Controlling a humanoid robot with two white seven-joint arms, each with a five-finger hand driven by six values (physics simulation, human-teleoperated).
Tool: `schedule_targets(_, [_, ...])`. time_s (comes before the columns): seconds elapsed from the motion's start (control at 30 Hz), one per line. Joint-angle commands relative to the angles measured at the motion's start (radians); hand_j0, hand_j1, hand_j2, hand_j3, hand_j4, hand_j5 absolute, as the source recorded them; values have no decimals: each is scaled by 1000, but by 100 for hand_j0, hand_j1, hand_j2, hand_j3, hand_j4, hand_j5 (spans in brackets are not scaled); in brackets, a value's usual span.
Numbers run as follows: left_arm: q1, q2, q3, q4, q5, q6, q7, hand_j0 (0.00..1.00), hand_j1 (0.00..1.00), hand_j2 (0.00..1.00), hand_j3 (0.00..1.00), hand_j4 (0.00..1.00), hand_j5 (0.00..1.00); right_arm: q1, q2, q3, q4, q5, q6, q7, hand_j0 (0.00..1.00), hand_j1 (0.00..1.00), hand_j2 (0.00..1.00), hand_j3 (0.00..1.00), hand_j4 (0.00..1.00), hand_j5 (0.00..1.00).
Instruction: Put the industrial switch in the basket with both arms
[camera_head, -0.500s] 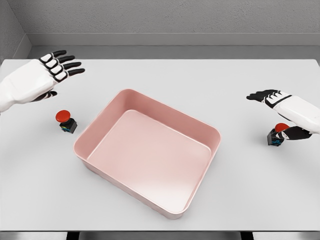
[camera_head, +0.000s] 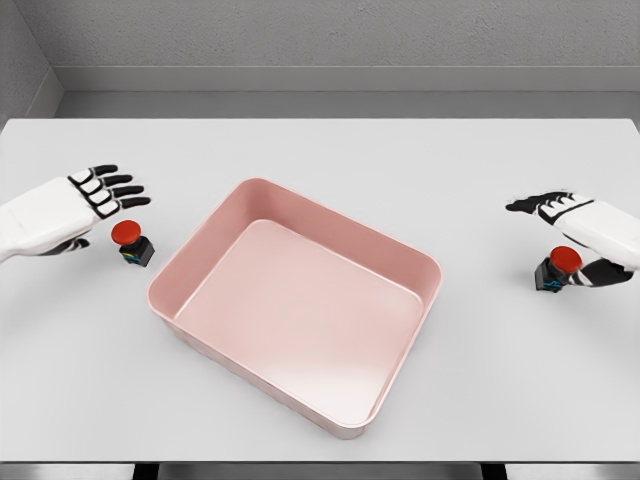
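Fingers (camera_head: 112, 190) of left hand (camera_head: 70, 210) spread, empty, near red-capped black industrial switch (camera_head: 131, 243) on grey bench (camera_head: 320, 150) | right hand (camera_head: 585, 228) open over second red-capped switch (camera_head: 558, 268), not gripping | pink plastic basket (camera_head: 300, 205) empty | progress: nothing grasped or placed yet

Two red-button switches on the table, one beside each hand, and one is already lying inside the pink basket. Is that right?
Not quite. The head view shows the pink basket holds nothing. Both switches sit on the table: the left switch beside the left hand, the right switch beside the right hand.
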Motion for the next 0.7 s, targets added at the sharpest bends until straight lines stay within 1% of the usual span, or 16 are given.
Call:
schedule_targets(0.0, [-2, 18, -9, 0, 8, -2, -3, 100, 100, 100, 100, 100, 100, -2, -1, -2, -2, 3, 71, 116, 100, 100, 100, 100, 100, 100])
schedule_targets(0.07, [-6, 19, -15, 0, 2, -2, -6, 100, 100, 100, 100, 100, 100, -5, -3, -4, -2, 3, 79, 167, 100, 100, 100, 100, 100, 100])
schedule_targets(0.1, [-9, 16, -21, 2, 2, -2, -21, 100, 100, 100, 100, 100, 100, -8, -1, -8, -4, 3, 99, 200, 100, 100, 100, 100, 100, 100])
schedule_targets(0.13, [-11, 10, -24, 3, 7, -2, -23, 100, 100, 100, 100, 100, 100, -17, -1, -8, -4, 3, 99, 242, 100, 100, 100, 100, 100, 100])
schedule_targets(0.2, [-18, -10, -39, 3, 2, -2, -24, 100, 100, 100, 100, 100, 100, -35, 4, -8, -1, 3, 113, 283, 100, 100, 100, 100, 100, 100])
schedule_targets(0.27, [-37, -28, -76, 6, 3, -2, -30, 100, 100, 100, 100, 100, 100, -35, 7, -8, 4, 3, 114, 286, 100, 100, 100, 100, 100, 100])
schedule_targets(0.3, [-57, -39, -107, 20, 3, -2, -30, 100, 100, 100, 100, 100, 100, -35, 10, -7, 4, 3, 116, 288, 100, 100, 100, 100, 100, 100])
schedule_targets(0.33, [-69, -54, -132, 21, 2, -2, -30, 100, 100, 100, 100, 100, 100, -35, 10, -5, 6, 5, 148, 288, 100, 100, 100, 100, 100, 100])
schedule_targets(0.43, [-71, -54, -151, 23, -3, -2, -32, 100, 100, 100, 100, 100, 100, -35, 8, -8, 6, 3, 150, 288, 100, 100, 100, 100, 100, 100])
schedule_targets(0.5, [-71, -54, -159, 23, -6, -2, -32, 100, 100, 100, 100, 100, 100, -35, 8, -8, 6, 5, 150, 288, 98, 98, 98, 98, 98, 98])
schedule_targets(0.53, [-71, -54, -159, 23, -6, -2, -33, 100, 100, 100, 100, 100, 100, -35, 10, -8, 4, 5, 150, 288, 88, 88, 88, 88, 88, 88])
schedule_targets(0.6, [-78, -54, -159, 21, 0, -2, -32, 100, 100, 100, 100, 100, 100, -35, 10, -7, 6, 5, 150, 288, 77, 77, 77, 77, 77, 77])
schedule_targets(0.63, [-81, -54, -159, 21, -1, -2, -33, 93, 93, 93, 93, 93, 93, -35, 10, -7, 7, 5, 150, 288, 67, 67, 67, 67, 67, 67])
schedule_targets(0.67, [-86, -54, -158, 21, 2, -2, -32, 80, 80, 80, 80, 80, 80, -35, 10, -7, 10, 5, 150, 286, 59, 59, 59, 59, 59, 59])
